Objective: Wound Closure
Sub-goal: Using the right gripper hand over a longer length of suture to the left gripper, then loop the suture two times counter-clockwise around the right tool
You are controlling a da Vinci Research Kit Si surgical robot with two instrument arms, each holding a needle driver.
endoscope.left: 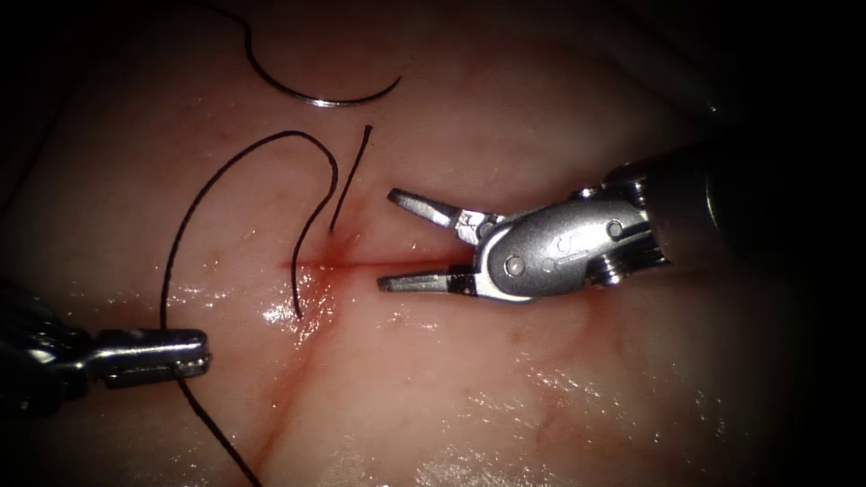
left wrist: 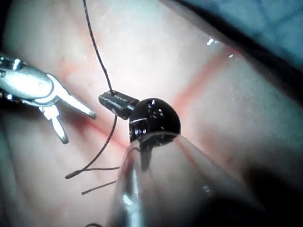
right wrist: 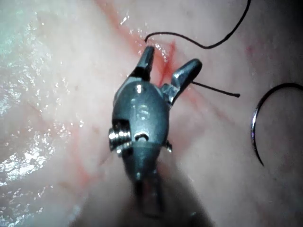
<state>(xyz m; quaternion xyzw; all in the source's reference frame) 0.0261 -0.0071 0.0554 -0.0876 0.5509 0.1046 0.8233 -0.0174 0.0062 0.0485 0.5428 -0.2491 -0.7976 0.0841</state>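
Under my scope lies the wet, pale tissue [endoscope.left: 559,406], dark at the edges of the field, with the cut [endoscope.left: 397,263] running across its middle as a thin red line and a little red fluid [endoscope.left: 316,271] pooled at its left end. My left tool [endoscope.left: 194,352] sits low on the left with its jaws clamped on the thread [endoscope.left: 171,261]; from the grip the strand climbs, arches over and drops to the left end of the cut, while a second length trails down off the jaws toward the lower edge. A short free end of thread [endoscope.left: 352,176] rises from a separate spot just above the cut. My right tool [endoscope.left: 401,239] comes in from the right with its jaws spread wide, one on each side of the cut, gripping nothing. The needle [endoscope.left: 316,95] lies loose on the tissue at the top, well apart from both tools and not in the tissue. By my reading, one stitch is through at the left end, with thread entering the tissue there, but I see no knot drawn down, and the rest of the cut to the right stands unclosed, so most of the closure is left.
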